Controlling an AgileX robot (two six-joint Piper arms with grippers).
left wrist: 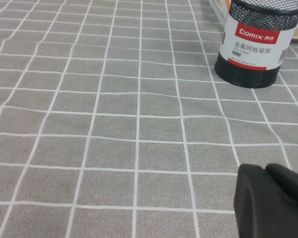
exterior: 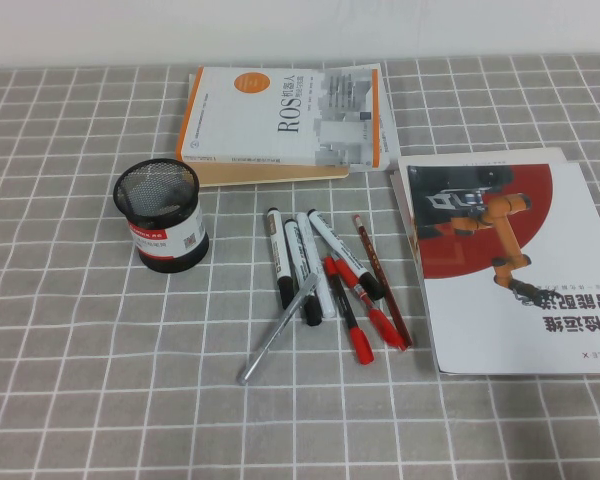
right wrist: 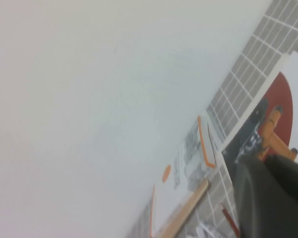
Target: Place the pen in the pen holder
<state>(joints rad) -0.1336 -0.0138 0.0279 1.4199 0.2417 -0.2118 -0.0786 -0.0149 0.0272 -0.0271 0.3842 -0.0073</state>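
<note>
Grey checked cloth (exterior: 80,380) covers the table. Pen holder (exterior: 161,215): black wire mesh with a red-and-white label, upright on the cloth, nothing seen inside it. At its 3 o'clock, well apart, lies a cluster of writing tools. Pen (exterior: 277,257): thick white barrel, black cap and end, flat on the cloth, the cluster's member nearest the holder. Two look-alike markers (exterior: 315,262) lie just beside it at 3 o'clock, and a fourth (exterior: 345,255) runs diagonally beyond them. Two red pens (exterior: 352,315) and a dark red pencil (exterior: 382,282) lie at the cluster's 4 o'clock side. Silver-grey pen (exterior: 276,336) crosses the lower ends of the markers.

Orange-and-white book (exterior: 280,125) sits at the cluster's 12 o'clock; a white booklet with a red disc (exterior: 505,265) at its 3 o'clock.

Neither arm appears in the high view. Left gripper (left wrist: 270,203): a dark edge only, above bare cloth with the holder ahead; opening cannot be told, nothing seen held. Right gripper (right wrist: 270,198): a dark blurred edge, with the wall, book and booklet beyond; opening cannot be told.
</note>
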